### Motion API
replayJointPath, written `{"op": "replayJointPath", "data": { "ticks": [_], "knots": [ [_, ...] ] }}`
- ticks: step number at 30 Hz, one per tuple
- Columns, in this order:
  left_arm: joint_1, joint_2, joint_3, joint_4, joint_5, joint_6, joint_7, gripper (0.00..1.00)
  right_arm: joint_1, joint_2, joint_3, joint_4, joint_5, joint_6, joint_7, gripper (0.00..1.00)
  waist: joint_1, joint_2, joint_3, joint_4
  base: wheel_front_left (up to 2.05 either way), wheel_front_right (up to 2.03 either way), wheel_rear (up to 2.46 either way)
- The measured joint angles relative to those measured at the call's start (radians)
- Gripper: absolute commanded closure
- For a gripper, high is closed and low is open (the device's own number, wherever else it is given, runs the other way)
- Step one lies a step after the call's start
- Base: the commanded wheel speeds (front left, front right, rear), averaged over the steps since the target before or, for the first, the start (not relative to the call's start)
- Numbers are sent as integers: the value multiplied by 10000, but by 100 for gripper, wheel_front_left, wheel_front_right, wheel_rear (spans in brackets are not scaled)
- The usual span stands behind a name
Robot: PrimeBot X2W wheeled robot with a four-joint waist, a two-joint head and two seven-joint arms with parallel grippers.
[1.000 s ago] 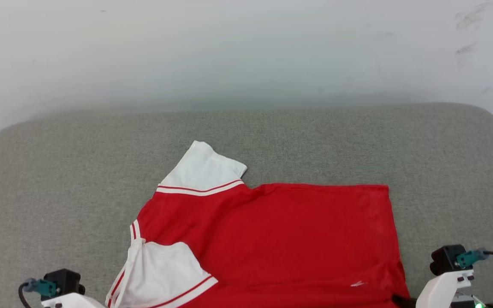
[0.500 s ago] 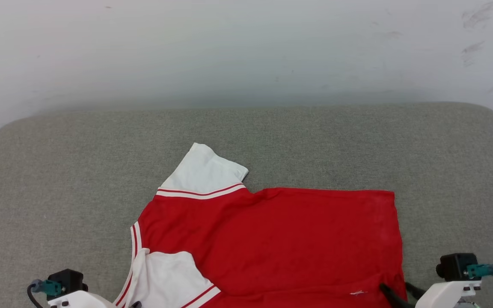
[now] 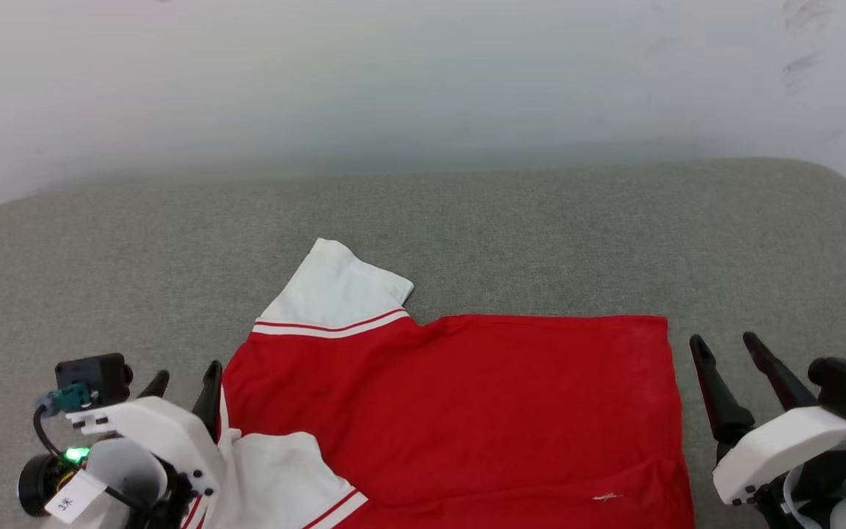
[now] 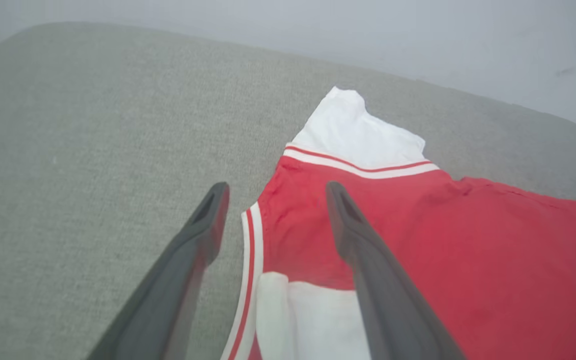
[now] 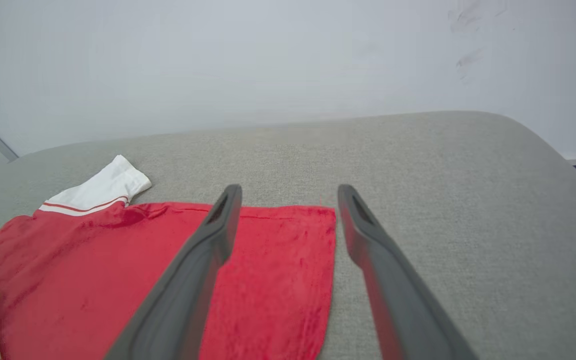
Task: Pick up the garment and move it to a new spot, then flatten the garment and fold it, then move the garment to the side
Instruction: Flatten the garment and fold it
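while the garment [image 3: 460, 411] lies flat on the grey cushion [image 3: 467, 235], you have: left gripper [image 3: 186, 371], jaws spread, empty, at its striped collar edge; right gripper [image 3: 722, 340], jaws spread, empty, at its hem edge.

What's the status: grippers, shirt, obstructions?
Left gripper open, right gripper open, both empty. Garment flat on cushion, near sleeve folded in. Nothing seen blocking.

Grey cushion [image 3: 504, 228] lies open around the garment [image 3: 467, 397]; the wall [image 3: 423, 73] closes its far edge
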Motion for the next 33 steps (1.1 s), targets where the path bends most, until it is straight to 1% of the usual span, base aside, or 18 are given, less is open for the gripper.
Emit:
{"op": "replayJointPath", "data": {
  "ticks": [3,8,11,13,16,19,24,25,26,27,28,29,30,33],
  "knots": [
    [-662,-167,-54,334,290,-313,-598,0,-210,86,-63,-261,-359,0,-211,0,0,0,236,-125,0,0,0],
    [-1977,-242,-54,1066,683,-826,-1331,0,-696,211,-84,-589,-577,0,-349,0,1,0,855,-392,0,0,0],
    [-2758,-265,6,1695,673,-1133,-1413,0,-889,291,-90,-665,-669,0,-314,0,3,0,1290,-582,0,0,0],
    [-3250,-236,17,2155,600,-1338,-1241,0,-1024,349,-35,-686,-677,0,-326,0,3,0,1560,-741,0,0,0],
    [-4069,-151,-25,2790,368,-1762,-633,0,-1249,460,33,-602,-677,0,-351,0,3,0,1939,-1014,0,0,0],
    [-4873,19,-161,3384,123,-2196,284,0,-1461,518,163,-470,-669,0,-426,0,3,0,2271,-1312,0,0,0],
    [-6038,249,-384,4357,-234,-2652,2023,0,-1733,614,272,-144,-602,0,-581,0,3,0,2740,-1799,0,0,0],
    [-6038,249,-384,4357,-234,-2652,2023,0,-1733,614,272,-144,-602,0,-581,0,3,0,2740,-1799,0,0,0],
    [-6421,376,-500,4713,-341,-2738,2725,0,-1765,650,339,0,-556,0,-677,0,3,0,2904,-1973,0,0,0],
    [-6596,431,-568,4890,-384,-2792,3076,0,-1789,669,380,65,-525,0,-725,0,2,0,2983,-2058,0,0,0],
    [-6596,431,-568,4890,-384,-2792,3076,0,-1789,669,380,65,-525,0,-725,0,2,0,2983,-2058,0,0,0],
    [-6892,516,-736,5225,-351,-2805,3651,0,-1882,704,420,146,-510,0,-828,0,3,0,3129,-2215,0,0,0],
    [-6892,516,-736,5225,-351,-2805,3651,0,-1882,704,420,146,-510,0,-828,0,3,0,3129,-2215,0,0,0],
    [-7213,596,-978,5607,-332,-2907,4449,0,-1935,736,477,320,-430,0,-951,0,2,0,3346,-2404,0,0,0]
  ]
}}
